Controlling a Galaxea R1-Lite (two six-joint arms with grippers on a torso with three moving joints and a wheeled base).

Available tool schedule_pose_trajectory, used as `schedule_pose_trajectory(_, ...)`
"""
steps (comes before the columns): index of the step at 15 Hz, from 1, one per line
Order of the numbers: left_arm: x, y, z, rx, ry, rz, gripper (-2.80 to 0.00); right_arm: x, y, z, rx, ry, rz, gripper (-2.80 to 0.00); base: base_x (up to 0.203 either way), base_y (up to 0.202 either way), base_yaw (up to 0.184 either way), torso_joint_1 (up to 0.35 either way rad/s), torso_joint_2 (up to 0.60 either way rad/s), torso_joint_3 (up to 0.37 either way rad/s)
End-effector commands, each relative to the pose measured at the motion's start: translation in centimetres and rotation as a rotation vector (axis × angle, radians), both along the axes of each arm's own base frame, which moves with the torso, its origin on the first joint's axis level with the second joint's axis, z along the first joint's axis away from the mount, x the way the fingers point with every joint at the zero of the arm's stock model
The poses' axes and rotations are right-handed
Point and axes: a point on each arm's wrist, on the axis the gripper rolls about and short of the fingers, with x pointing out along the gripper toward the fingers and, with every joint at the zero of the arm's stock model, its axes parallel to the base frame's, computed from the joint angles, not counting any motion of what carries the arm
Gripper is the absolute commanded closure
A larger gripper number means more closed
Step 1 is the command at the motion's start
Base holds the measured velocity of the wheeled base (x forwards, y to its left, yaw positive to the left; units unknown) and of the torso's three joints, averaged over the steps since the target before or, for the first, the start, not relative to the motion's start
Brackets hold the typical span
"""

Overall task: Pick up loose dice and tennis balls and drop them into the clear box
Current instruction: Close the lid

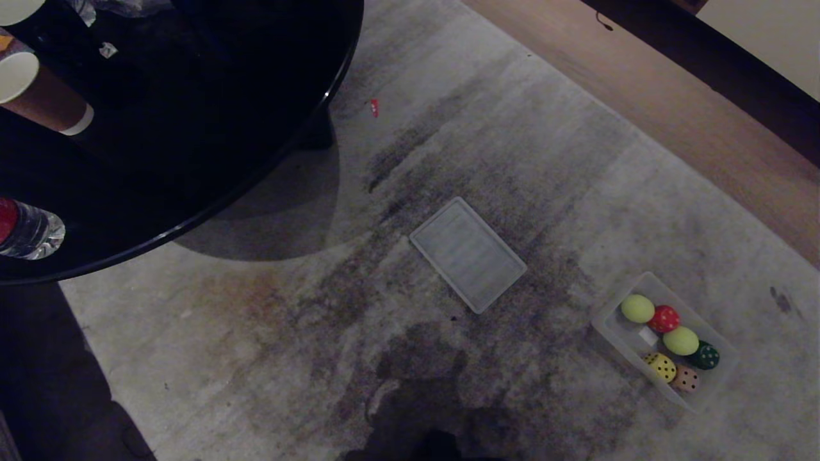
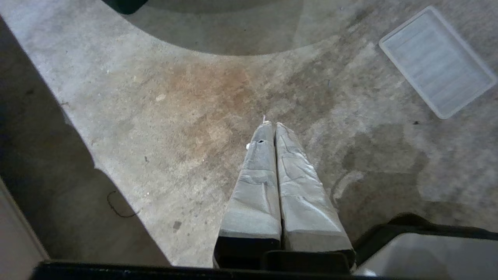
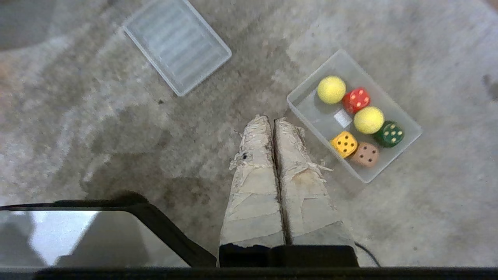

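On my head view, the clear box [image 1: 610, 323] sits on the stained floor [image 1: 256, 358] at lower right, holding two tennis balls [image 1: 638, 308] and four dice [image 1: 664, 318]. The ribbed lid [image 1: 467, 253] lies apart from it, nearer the black round table [image 1: 192, 128]. On my left wrist view, the left gripper [image 2: 271, 124] hangs over bare floor, fingers pressed together, nothing pinched. On my right wrist view, the right gripper [image 3: 269, 118] is pressed together too, empty, just beside the box's near wall.

The black round tabletop [image 1: 192, 115] is cut off by the head view's edge, as are a paper cup [image 1: 38, 96] and a bottle [image 1: 29, 232].
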Motion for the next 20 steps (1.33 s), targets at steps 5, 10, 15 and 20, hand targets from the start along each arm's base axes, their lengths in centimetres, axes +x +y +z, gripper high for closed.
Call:
schedule_pose_trajectory(5,0.02,0.0,-0.04,-0.001,0.003,-0.001,0.0,0.02,0.0,-0.02,0.002,0.003,0.001,0.0,0.0,0.0,0.0,-0.092,0.34,0.24)
schedule_pose_trajectory(10,0.02,0.0,-0.04,-0.001,0.003,-0.001,0.0,0.02,0.0,-0.02,0.002,0.003,0.001,0.0,0.0,0.0,0.0,-0.014,0.04,0.032)
schedule_pose_trajectory(15,0.02,0.0,-0.04,0.004,0.003,-0.001,0.0,0.02,0.0,0.01,0.0,0.0,0.001,0.0,0.0,0.0,0.0,0.0,0.0,0.0)
schedule_pose_trajectory(20,0.02,0.0,-0.04,0.004,0.003,-0.001,0.0,0.02,0.0,-0.01,0.003,0.002,-0.001,0.0,0.0,0.0,0.0,0.0,0.0,0.0)
